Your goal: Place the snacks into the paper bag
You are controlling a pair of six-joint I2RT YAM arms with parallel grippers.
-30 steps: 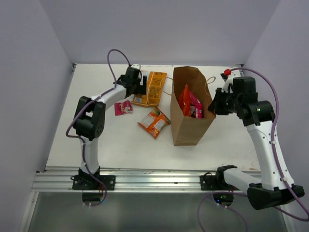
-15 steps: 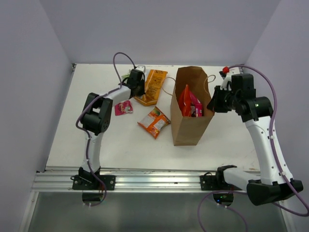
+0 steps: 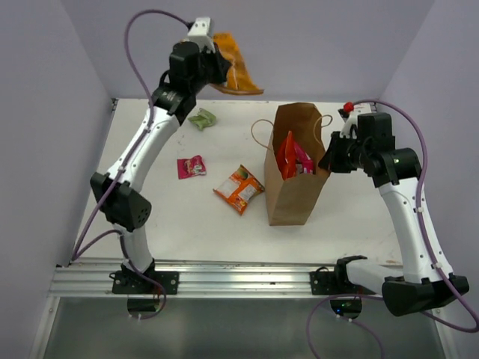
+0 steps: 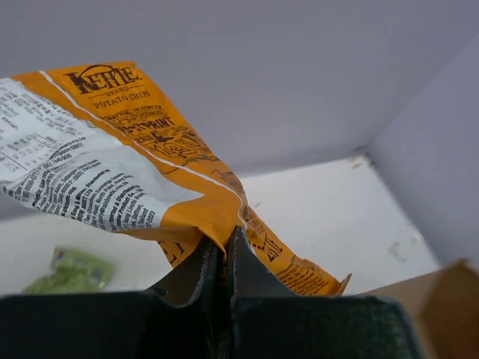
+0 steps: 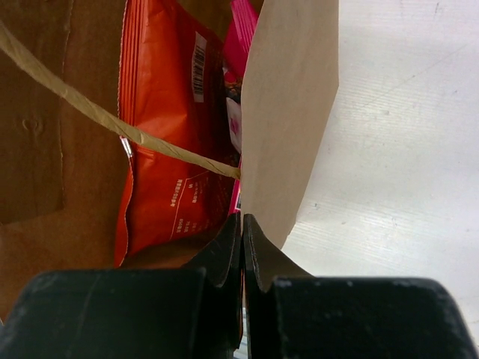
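Observation:
My left gripper (image 3: 215, 63) is raised high over the back of the table, shut on a corner of the large orange snack bag (image 3: 238, 69), which hangs tilted from it. In the left wrist view the jaws (image 4: 224, 243) pinch the orange bag (image 4: 157, 142). The brown paper bag (image 3: 296, 196) stands open at centre right with an orange-red packet (image 5: 165, 127) and a magenta one (image 5: 243, 22) inside. My right gripper (image 3: 329, 160) is shut on the bag's right wall (image 5: 288, 112), its jaws (image 5: 242, 224) closed on the rim.
A green packet (image 3: 202, 119) lies at the back of the table, a small pink packet (image 3: 191, 166) at the left, and a small orange packet (image 3: 239, 188) just left of the paper bag. One loop handle (image 3: 258, 133) sticks out on the bag's left side.
My left gripper closed on the orange bag and lifted it from the table high up and to the right, which uncovered the green packet. The right arm barely moved.

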